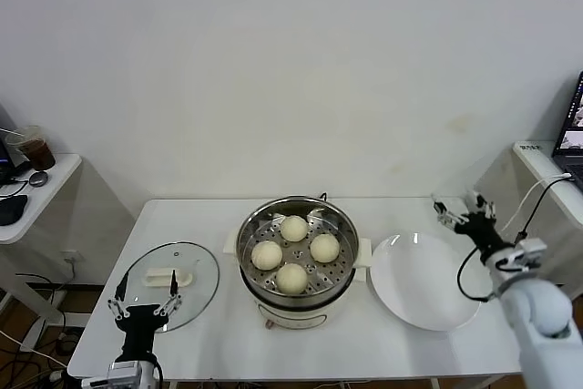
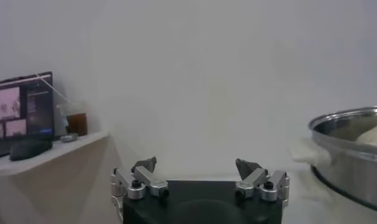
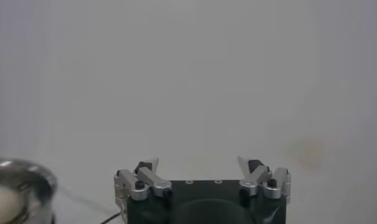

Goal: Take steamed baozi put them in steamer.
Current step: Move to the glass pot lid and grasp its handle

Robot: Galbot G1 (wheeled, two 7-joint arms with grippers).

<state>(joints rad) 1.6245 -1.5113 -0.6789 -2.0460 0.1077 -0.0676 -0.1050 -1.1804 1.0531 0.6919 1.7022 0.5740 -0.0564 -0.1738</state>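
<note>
1. Nearest the head camera is the left gripper [image 1: 144,309], low at the counter's [image 1: 219,339] front edge, well to the left of the steamer [image 1: 297,253]. Its fingers [image 2: 144,165] are spread wide with nothing between them.
2. Just behind that gripper, the glass lid [image 1: 170,273] with its white handle lies flat on the counter, close beside the steamer on the left.
3. The steamer sits mid-counter: a shiny steel basket with a perforated floor in a cream pot base.
4. All four steamed baozi [image 1: 293,228] lie inside the steamer basket in a diamond, close together, each on the perforated floor.
5. The white plate [image 1: 425,280] rests just to the right of the steamer and is bare.
6. The right gripper [image 1: 465,213] hangs above the far side of the plate, to the right of the steamer and apart from it. Its fingers [image 3: 148,166] are likewise spread and carry nothing.
7. By my reading the loading is finished: no bun remains on the plate or in either gripper. What might be left is only drawing the arms back; whether the lid should go on, the task does not say.
</note>
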